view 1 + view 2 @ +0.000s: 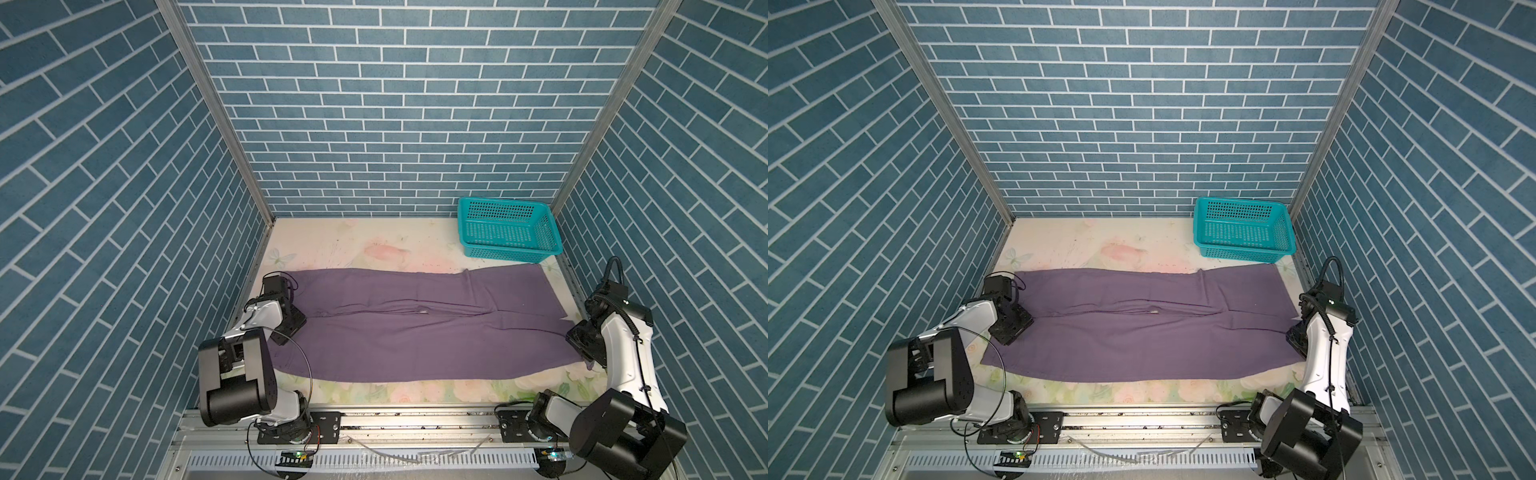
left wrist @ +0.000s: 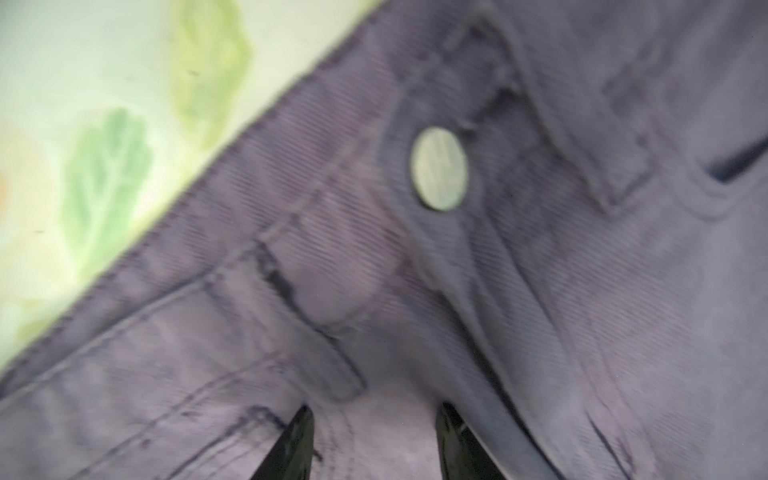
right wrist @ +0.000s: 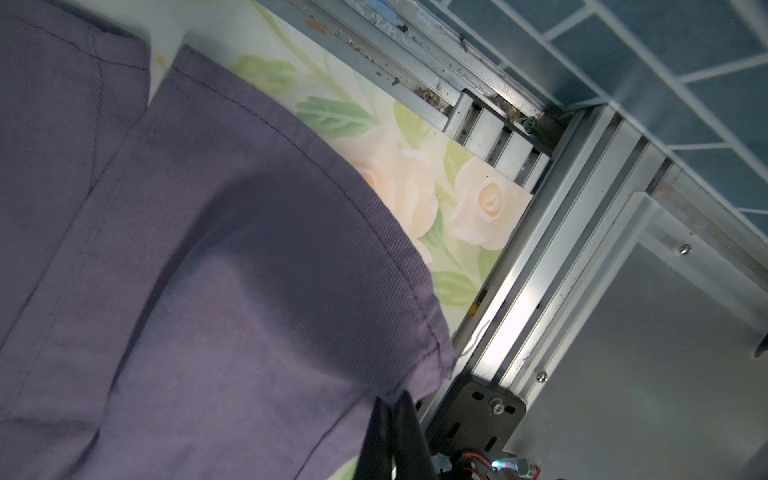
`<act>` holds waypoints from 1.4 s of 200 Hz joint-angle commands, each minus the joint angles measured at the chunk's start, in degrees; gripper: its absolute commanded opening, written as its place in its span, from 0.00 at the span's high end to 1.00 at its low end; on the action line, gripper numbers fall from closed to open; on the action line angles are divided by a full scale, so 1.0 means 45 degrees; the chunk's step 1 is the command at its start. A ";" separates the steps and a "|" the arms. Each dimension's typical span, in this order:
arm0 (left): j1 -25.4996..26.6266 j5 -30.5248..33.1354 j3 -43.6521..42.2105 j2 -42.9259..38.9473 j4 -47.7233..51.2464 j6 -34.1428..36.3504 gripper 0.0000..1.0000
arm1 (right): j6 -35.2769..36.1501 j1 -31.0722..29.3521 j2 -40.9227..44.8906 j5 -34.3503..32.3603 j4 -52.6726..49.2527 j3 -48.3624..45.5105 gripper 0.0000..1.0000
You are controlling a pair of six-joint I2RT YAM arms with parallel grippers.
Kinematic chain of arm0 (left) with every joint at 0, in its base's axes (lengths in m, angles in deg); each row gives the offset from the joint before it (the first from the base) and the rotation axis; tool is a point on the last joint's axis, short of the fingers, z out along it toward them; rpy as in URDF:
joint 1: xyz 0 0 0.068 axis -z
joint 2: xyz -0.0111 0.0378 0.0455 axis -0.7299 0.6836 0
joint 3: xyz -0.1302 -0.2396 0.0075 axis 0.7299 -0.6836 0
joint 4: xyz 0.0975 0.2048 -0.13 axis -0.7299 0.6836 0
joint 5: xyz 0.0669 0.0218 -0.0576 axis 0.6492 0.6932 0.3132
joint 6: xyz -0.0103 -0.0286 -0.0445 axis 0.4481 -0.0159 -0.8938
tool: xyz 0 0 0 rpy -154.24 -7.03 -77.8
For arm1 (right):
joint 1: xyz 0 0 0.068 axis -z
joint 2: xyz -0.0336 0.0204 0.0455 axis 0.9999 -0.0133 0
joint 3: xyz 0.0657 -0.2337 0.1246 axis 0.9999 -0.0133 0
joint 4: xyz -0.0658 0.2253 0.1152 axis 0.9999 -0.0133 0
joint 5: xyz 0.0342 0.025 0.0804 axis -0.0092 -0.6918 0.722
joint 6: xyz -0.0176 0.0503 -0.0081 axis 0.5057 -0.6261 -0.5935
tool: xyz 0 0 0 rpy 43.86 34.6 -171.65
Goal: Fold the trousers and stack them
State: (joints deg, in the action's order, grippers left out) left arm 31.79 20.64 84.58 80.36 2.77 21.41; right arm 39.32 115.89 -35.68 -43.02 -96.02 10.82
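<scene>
"Where's the stereo head?"

"High over the front edge, tilted down toward the back wall (image 1: 374, 124). Both top views share nearly everything: table (image 1: 374, 241) (image 1: 1100, 241), the trousers (image 1: 415, 340) (image 1: 1142, 336), basket (image 1: 498, 232) (image 1: 1237, 232)."

"And the wrists?"

"Left wrist hangs very close over the waistband, blurred, a button (image 2: 439, 168) mid-frame. Right wrist sits a bit farther off, over the other end of the trousers, facing the table corner and metal rail (image 3: 540, 266)."

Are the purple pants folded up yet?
Not yet. Done: the trousers lie flat, legs side by side. In hand: the right gripper pinches the near leg's hem; the left gripper, jaws apart, sits at the waist by the button. Left: every fold, then stacking.
</scene>
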 commanded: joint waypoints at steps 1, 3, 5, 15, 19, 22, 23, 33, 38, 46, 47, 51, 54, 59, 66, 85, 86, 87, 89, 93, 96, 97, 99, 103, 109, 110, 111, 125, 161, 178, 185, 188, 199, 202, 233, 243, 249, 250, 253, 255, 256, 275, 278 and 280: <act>-0.0687 0.0526 -0.0216 -0.0810 0.0575 -0.0322 0.50 | 0.0087 0.0265 -0.0049 0.0606 -0.0020 -0.0351 0.87; -0.0723 0.0541 -0.0221 -0.0875 0.0598 -0.0346 0.50 | 0.0072 0.0267 -0.0052 0.0625 0.0013 -0.0375 0.82; -0.0766 0.0559 -0.0222 -0.0941 0.0613 -0.0362 0.50 | 0.0054 0.0268 -0.0068 0.0634 0.0031 -0.0396 0.78; -0.0876 0.0747 -0.0208 -0.1308 0.0790 -0.0493 0.50 | -0.0015 0.0278 -0.0094 0.0619 0.0143 -0.0400 0.62; -0.0901 0.0866 -0.0186 -0.1449 0.0905 -0.0568 0.50 | -0.0056 0.0282 -0.0107 0.0614 0.0200 -0.0381 0.57; -0.0908 0.0954 -0.0166 -0.1577 0.0984 -0.0616 0.50 | -0.0085 0.0304 -0.0118 0.0627 0.0251 -0.0362 0.54; -0.0916 0.0974 -0.0155 -0.1618 0.1006 -0.0644 0.50 | -0.0106 0.0315 -0.0115 0.0633 0.0261 -0.0357 0.53; -0.1006 0.1218 -0.0113 -0.2018 0.1259 -0.0837 0.49 | -0.0222 0.0329 -0.0094 0.0759 0.0471 -0.0262 0.49; -0.1059 0.1279 -0.0105 -0.2252 0.1360 -0.0916 0.48 | -0.0277 0.0335 -0.0075 0.0807 0.0601 -0.0190 0.47; -0.1150 0.1326 -0.0053 -0.2602 0.1550 -0.1067 0.47 | -0.0350 0.0346 -0.0045 0.0883 0.0875 -0.0037 0.45; -0.1154 0.1317 -0.0040 -0.2638 0.1573 -0.1075 0.47 | -0.0356 0.0346 -0.0029 0.0887 0.0915 -0.0028 0.45; -0.1182 0.1319 0.0017 -0.2810 0.1653 -0.1134 0.47 | -0.0377 0.0337 0.0002 0.0916 0.1115 0.0012 0.44; -0.1180 0.1316 0.0057 -0.2928 0.1712 -0.1155 0.46 | -0.0367 0.0343 0.0034 0.0970 0.1249 0.0009 0.44; -0.1189 0.1259 0.0145 -0.3130 0.1774 -0.1159 0.45 | -0.0419 0.0345 0.0090 0.1082 0.1490 0.0009 0.45; -0.1194 0.1110 0.0297 -0.3338 0.1914 -0.1110 0.43 | -0.0459 0.0320 0.0116 0.1348 0.1912 -0.0064 0.49; -0.1184 0.0505 0.0724 -0.3565 0.2372 -0.0869 0.37 | -0.0710 0.0055 0.0038 0.2203 0.3040 -0.0590 0.70; -0.1191 0.0457 0.0729 -0.3569 0.2394 -0.0839 0.37 | -0.0732 0.0034 0.0021 0.2241 0.3092 -0.0627 0.71; -0.1194 0.0423 0.0742 -0.3571 0.2424 -0.0815 0.36 | -0.0762 -0.0005 0.0013 0.2260 0.3147 -0.0665 0.71; -0.1196 0.0339 0.0751 -0.3572 0.2457 -0.0782 0.35 | -0.0794 -0.0074 0.0007 0.2293 0.3256 -0.0722 0.73; -0.1179 0.0198 0.0790 -0.3603 0.2539 -0.0718 0.34 | -0.0861 -0.0228 -0.0044 0.2273 0.3510 -0.0869 0.76; -0.1178 0.0080 0.0786 -0.3599 0.2580 -0.0684 0.33 | -0.0903 -0.0355 -0.0098 0.2236 0.3714 -0.0977 0.79; -0.1187 0.0039 0.0780 -0.3615 0.2585 -0.0669 0.32 | -0.0916 -0.0395 -0.0115 0.2218 0.3780 -0.1006 0.80; -0.1185 -0.0021 0.0756 -0.3613 0.2614 -0.0643 0.32 | -0.0940 -0.0474 -0.0142 0.2180 0.3913 -0.1076 0.82; -0.1188 -0.0169 0.0703 -0.3636 0.2688 -0.0643 0.31 | -0.0981 -0.0630 -0.0214 0.2120 0.4175 -0.1225 0.87; -0.1181 -0.0341 0.0598 -0.3674 0.2741 -0.0615 0.31 | -0.1104 -0.0828 -0.0326 0.2084 0.4648 -0.1435 0.94; -0.1179 -0.0376 0.0559 -0.3672 0.2734 -0.0615 0.31 | -0.1124 -0.0846 -0.0346 0.2083 0.4726 -0.1469 0.95; -0.1188 -0.0414 0.0530 -0.3681 0.2731 -0.0605 0.31 | -0.1144 -0.0875 -0.0356 0.2083 0.4813 -0.1496 0.96; -0.1184 -0.0569 0.0089 -0.3834 0.2773 -0.0612 0.31 | -0.1394 -0.1239 -0.0743 0.2288 0.5989 -0.1917 1.00; -0.1180 -0.0548 -0.1196 -0.4578 0.2709 -0.1061 0.32 | -0.1031 -0.3123 -0.2717 0.2159 0.7679 -0.1739 1.00; -0.1187 -0.0618 -0.1585 -0.4743 0.2841 -0.1183 0.29 | -0.0799 -0.4286 -0.3383 0.2282 0.8514 -0.1776 1.00; -0.1187 -0.0646 -0.1749 -0.4798 0.2926 -0.1214 0.27 | -0.0755 -0.4821 -0.3630 0.2185 0.8744 -0.1776 1.00; -0.1191 -0.0631 -0.1829 -0.4827 0.2941 -0.1195 0.26 | -0.0736 -0.5063 -0.3725 0.2108 0.8826 -0.1786 1.00; -0.1178 -0.0516 -0.2058 -0.4869 0.3011 -0.1195 0.22 | -0.0642 -0.5905 -0.4016 0.1846 0.9144 -0.1805 1.00; -0.1190 -0.0447 -0.2117 -0.4863 0.3002 -0.1200 0.21 | -0.0624 -0.6121 -0.4093 0.1770 0.9220 -0.1829 1.00; -0.1186 -0.0163 -0.2515 -0.4291 0.2586 -0.1181 0.17 | -0.0829 -0.7993 -0.4609 0.1497 0.9847 -0.2425 1.00; -0.1215 -0.0107 -0.2599 -0.4007 0.2328 -0.1216 0.17 | -0.0997 -0.8409 -0.4803 0.1484 0.9871 -0.2672 1.00; -0.1294 -0.0152 -0.2652 -0.3788 0.2102 -0.1232 0.17 | -0.1124 -0.8598 -0.4870 0.1485 0.9924 -0.2838 1.00; -0.1294 -0.0145 -0.2658 -0.3759 0.2054 -0.1236 0.17 | -0.1144 -0.8628 -0.4874 0.1491 0.9942 -0.2883 1.00; -0.1343 -0.0188 -0.2670 -0.3655 0.1960 -0.1236 0.18 | -0.1183 -0.8695 -0.4911 0.1496 0.9974 -0.2980 1.00; -0.1370 -0.0204 -0.2680 -0.3589 0.1901 -0.1239 0.18 | -0.1197 -0.8784 -0.4891 0.1389 0.9851 -0.2991 1.00; -0.1391 -0.0220 -0.2682 -0.3542 0.1865 -0.1239 0.18 | -0.1200 -0.8828 -0.4864 0.1365 0.9807 -0.2989 1.00; -0.1785 -0.0521 -0.2755 -0.2950 0.1387 -0.1243 0.18 | -0.1257 -0.9243 -0.4398 0.1023 0.9475 -0.3248 1.00; -0.1886 -0.0567 -0.2778 -0.2868 0.1322 -0.1242 0.18 | -0.1312 -0.9253 -0.4307 0.1033 0.9396 -0.3313 1.00; -0.1965 -0.0592 -0.2765 -0.2816 0.1283 -0.1240 0.18 | -0.1332 -0.9261 -0.4256 0.1039 0.9360 -0.3347 1.00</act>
State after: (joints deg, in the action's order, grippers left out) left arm 25.38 18.54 73.17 65.36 11.84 15.95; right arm 35.34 75.61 -55.94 -36.66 -50.84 -1.00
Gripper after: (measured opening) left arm 0.820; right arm 0.044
